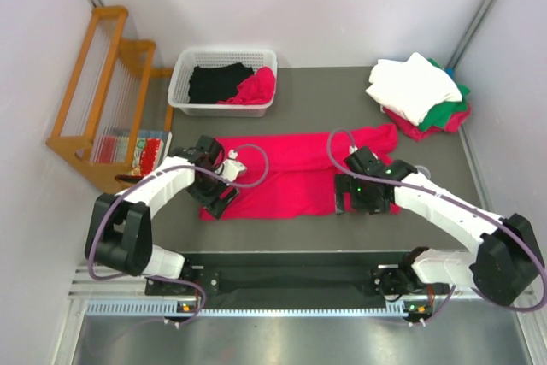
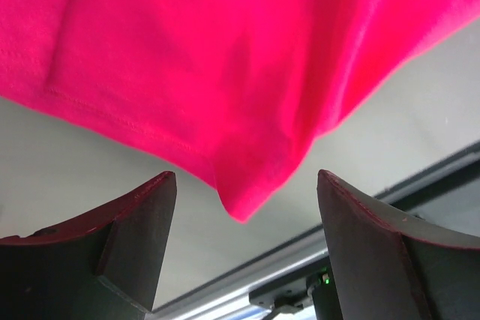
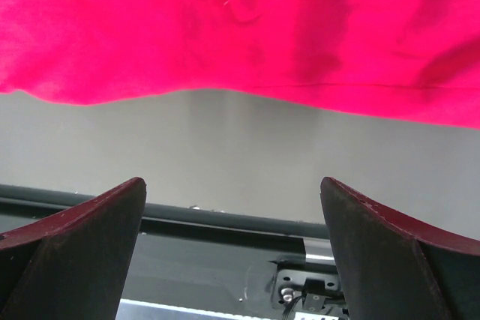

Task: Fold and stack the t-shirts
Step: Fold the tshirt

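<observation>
Crimson cloth is lying spread across the middle of the table [image 1: 316, 91]: one red t-shirt [image 1: 291, 179], flattened wide from left to right so its near edge is facing the arm bases. That layout looks deliberate, since a fold needs the garment flat with an edge free to lift.

Both arms are reaching over that near edge. The left gripper [image 2: 244, 241] is sitting at the shirt's near left corner with its jaws spread wide, and a hanging point of red fabric is dipping toward the gap without being pinched. The right gripper [image 3: 234, 249] is poised at the near right portion, equally wide apart and holding nothing; the hem is lying just beyond its fingertips. My guess is that the pair are lining up to take the near hem together.

Counting the rest: at the far right a stack [image 1: 420, 96] is showing a white tee on top, green under it and red at the bottom, so at least three. The white basket [image 1: 222, 83] at the far left is holding two more, one black and one red. One wooden rack [image 1: 98, 96] is standing at the left wall.
</observation>
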Robot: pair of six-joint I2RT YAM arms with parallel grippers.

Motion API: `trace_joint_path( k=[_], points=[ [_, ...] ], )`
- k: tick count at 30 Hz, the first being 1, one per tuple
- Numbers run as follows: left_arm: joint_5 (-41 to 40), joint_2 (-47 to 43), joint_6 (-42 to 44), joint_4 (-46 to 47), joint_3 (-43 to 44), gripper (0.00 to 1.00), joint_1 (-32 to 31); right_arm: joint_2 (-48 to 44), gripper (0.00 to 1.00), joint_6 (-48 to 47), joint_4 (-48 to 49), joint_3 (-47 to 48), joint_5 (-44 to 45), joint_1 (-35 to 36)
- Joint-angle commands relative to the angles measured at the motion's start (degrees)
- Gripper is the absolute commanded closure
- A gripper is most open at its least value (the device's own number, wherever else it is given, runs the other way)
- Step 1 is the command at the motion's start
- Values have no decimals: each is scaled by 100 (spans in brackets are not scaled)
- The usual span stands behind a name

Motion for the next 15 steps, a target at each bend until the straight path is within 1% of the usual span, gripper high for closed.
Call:
trace_joint_path(
  k=[1, 12, 14, 15],
  points=[
    [83, 213, -121, 468, 27, 20, 20, 407, 0, 153, 344, 15, 23, 143],
    [321, 520, -279, 600, 247, 20, 47, 1216, 0, 47, 862, -38, 331, 135],
    [382, 529, -306, 530, 370, 24, 47, 1313, 0, 21, 942, 15, 357, 100],
    [417, 538, -332, 504, 405, 27, 47, 1384, 0, 21, 942, 67, 375, 91]
  ],
)
